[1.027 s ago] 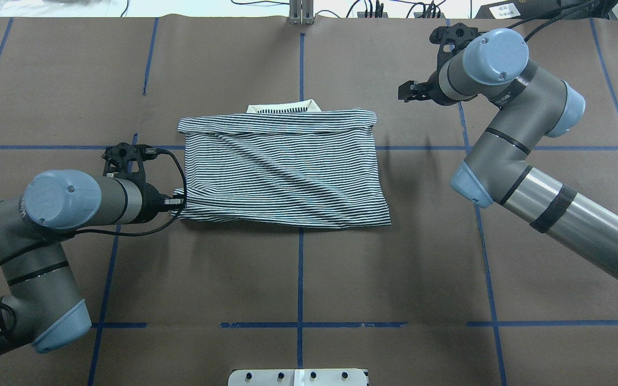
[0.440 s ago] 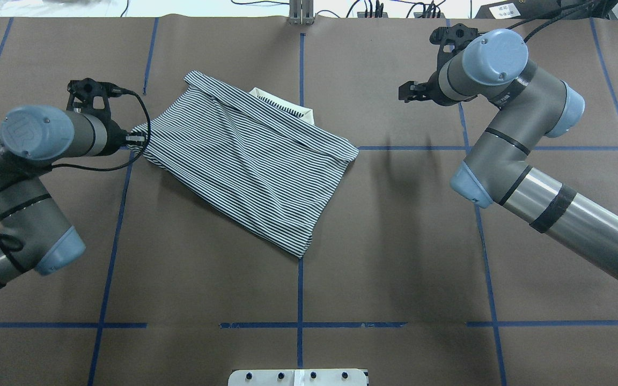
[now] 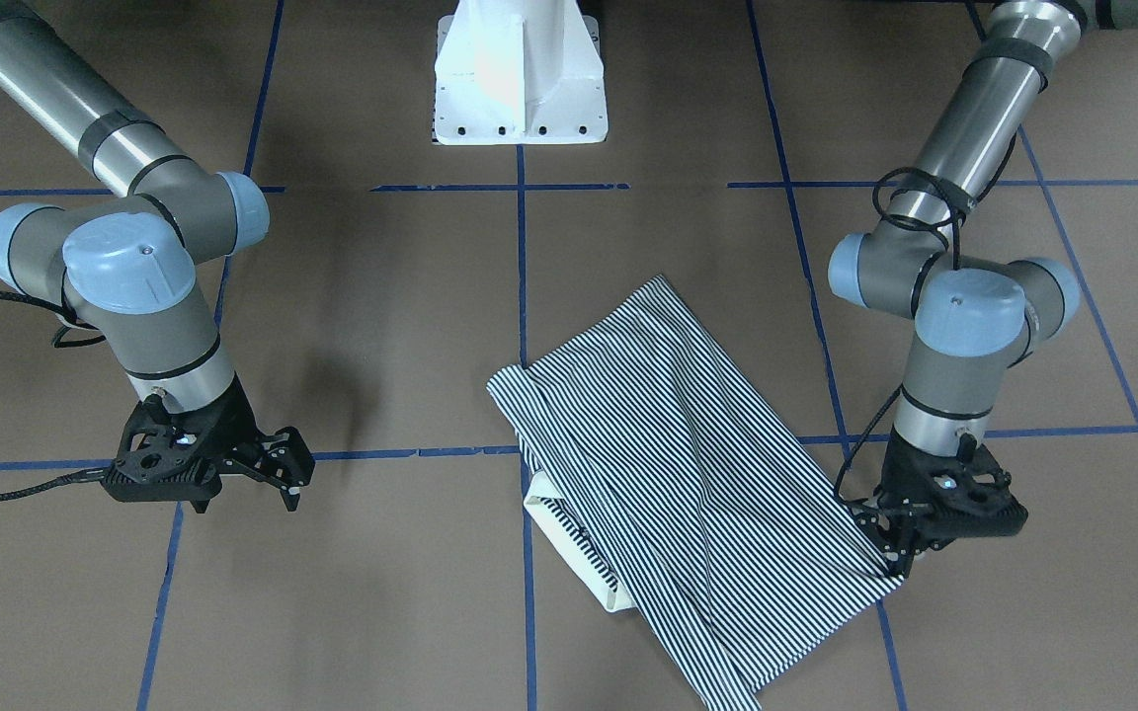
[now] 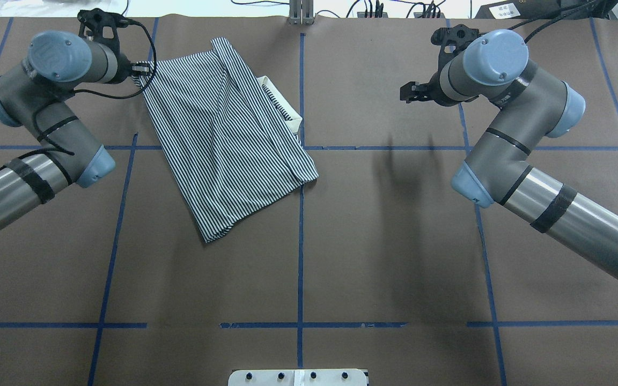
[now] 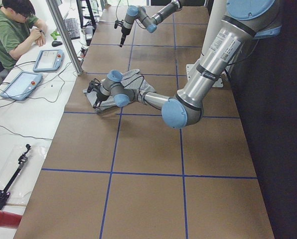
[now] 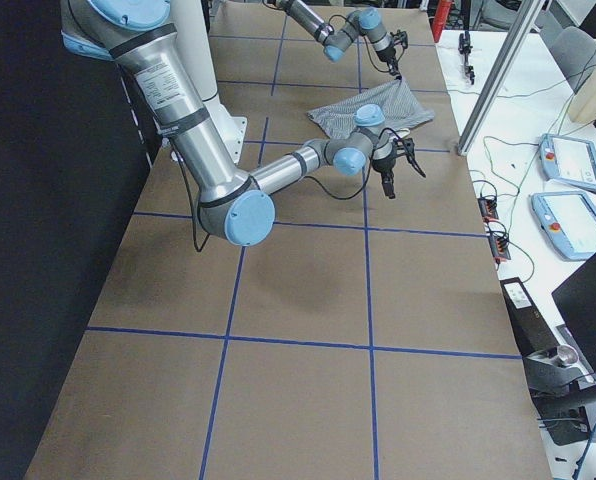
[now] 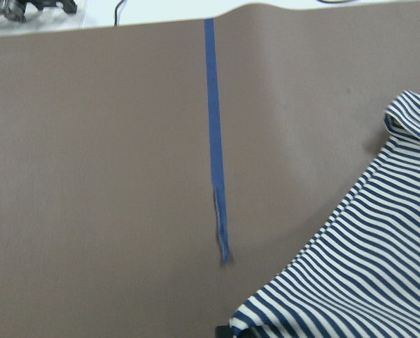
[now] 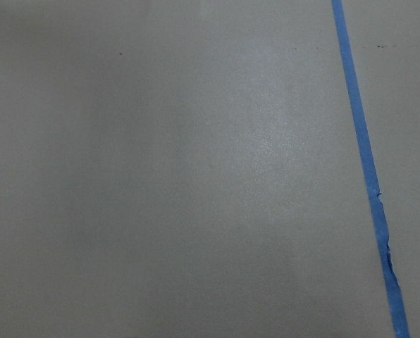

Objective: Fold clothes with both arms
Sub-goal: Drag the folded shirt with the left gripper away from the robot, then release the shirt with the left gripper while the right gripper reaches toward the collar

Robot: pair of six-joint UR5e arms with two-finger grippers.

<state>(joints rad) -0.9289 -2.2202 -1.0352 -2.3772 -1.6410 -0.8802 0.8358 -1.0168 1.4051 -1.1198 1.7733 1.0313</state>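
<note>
The striped polo shirt (image 4: 223,134) lies folded into a skewed oblong on the far left part of the bench (image 4: 395,241), its cream collar (image 4: 282,104) poking out along one long edge. It looks like light, limp knit that should sag and slide over itself, so a single pinched corner will likely drag it askew. Firmer holds would be two corners of one edge, gripping all layers at once. The left gripper (image 4: 138,68) has its jaws nipped on the shirt's far left corner. The right gripper (image 4: 410,92) hangs with jaws spread and empty, well apart from the cloth. The left fingertips are masked by the gripper body and fabric, so the depth of the bite is unclear. Sleeves, buttons and logo are hidden in the folds, and the right wrist view shows only bare bench and blue tape (image 8: 368,176).
</note>
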